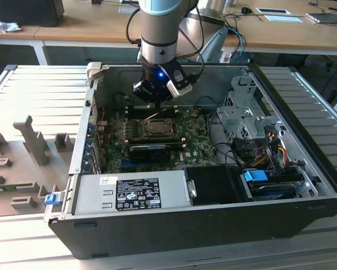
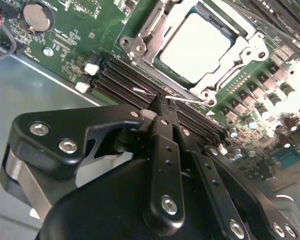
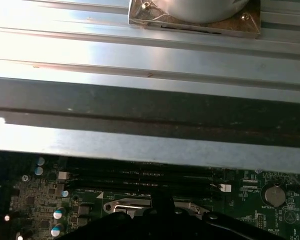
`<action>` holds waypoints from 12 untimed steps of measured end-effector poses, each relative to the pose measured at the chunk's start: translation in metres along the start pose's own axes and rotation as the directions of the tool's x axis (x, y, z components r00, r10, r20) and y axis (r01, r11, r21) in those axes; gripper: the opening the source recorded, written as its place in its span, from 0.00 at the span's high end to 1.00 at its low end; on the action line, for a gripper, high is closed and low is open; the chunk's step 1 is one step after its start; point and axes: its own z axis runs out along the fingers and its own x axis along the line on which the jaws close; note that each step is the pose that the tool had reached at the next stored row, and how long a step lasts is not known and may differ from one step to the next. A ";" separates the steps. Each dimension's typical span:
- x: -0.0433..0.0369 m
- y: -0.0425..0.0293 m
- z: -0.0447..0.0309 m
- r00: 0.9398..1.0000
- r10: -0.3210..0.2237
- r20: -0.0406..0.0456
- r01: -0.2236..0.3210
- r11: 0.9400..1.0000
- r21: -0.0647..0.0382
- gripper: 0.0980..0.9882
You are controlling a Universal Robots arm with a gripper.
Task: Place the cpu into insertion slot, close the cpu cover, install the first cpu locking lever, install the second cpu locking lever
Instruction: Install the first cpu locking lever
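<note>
Second wrist view: cpu [image 2: 197, 46] seated in insertion slot [image 2: 155, 22] | cpu cover [image 2: 247, 52] down | hand [image 2: 163, 105] pinched narrow on thin locking lever [image 2: 190, 101]

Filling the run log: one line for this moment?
cpu: seated in insertion slot | cpu cover: closed | gripper: shut at lever wire
</note>
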 end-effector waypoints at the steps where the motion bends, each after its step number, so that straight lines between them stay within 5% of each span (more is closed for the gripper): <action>1: -0.0004 -0.0001 0.0005 1.000 0.001 0.000 -0.001 1.000 0.001 0.99; 12: -0.0105 -0.0008 0.0132 1.000 0.006 0.000 -0.006 1.000 0.004 0.99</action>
